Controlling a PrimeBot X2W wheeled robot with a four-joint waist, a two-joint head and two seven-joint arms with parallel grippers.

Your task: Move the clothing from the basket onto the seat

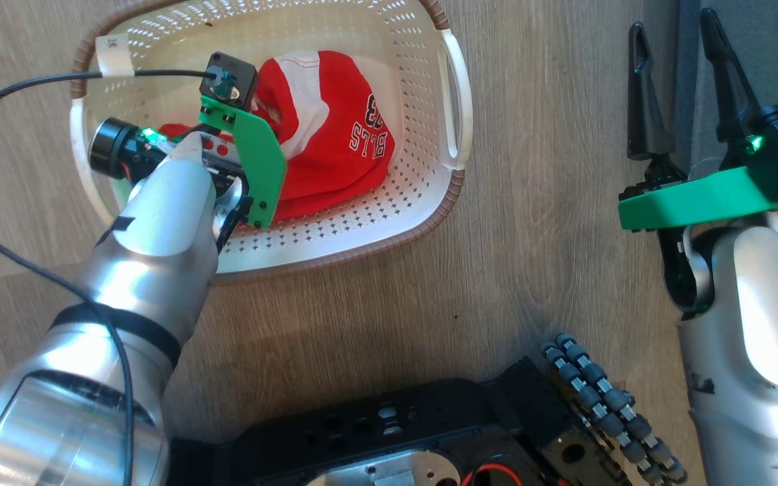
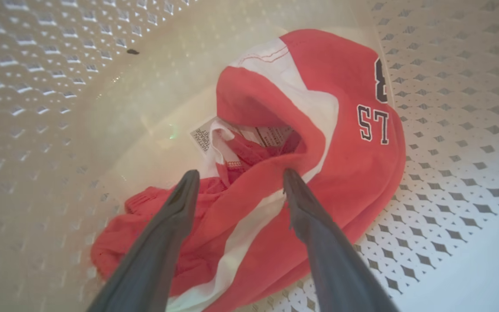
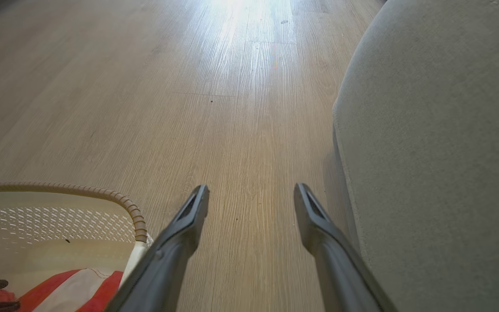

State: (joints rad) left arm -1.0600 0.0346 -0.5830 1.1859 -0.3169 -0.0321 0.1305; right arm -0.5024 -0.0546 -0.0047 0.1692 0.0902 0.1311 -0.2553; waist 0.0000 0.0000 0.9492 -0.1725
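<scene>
The red garment (image 2: 345, 173), white-striped and printed with letters and numerals, lies crumpled in the cream laundry basket (image 1: 406, 74), which stands on the wooden floor (image 3: 232, 86). The left end effector (image 2: 241, 173) reaches down inside the basket, released, its 2 dark fingers (image 2: 167, 225) spread wide with a red fold of the garment lying between the tips; whether they touch the fabric cannot be told. A paper label (image 2: 202, 138) peeks out beside the garment's white part. The right end effector (image 3: 251, 187) hangs released above the floor, between the basket and the grey upholstered seat (image 3: 440, 151), gripping nothing.
</scene>
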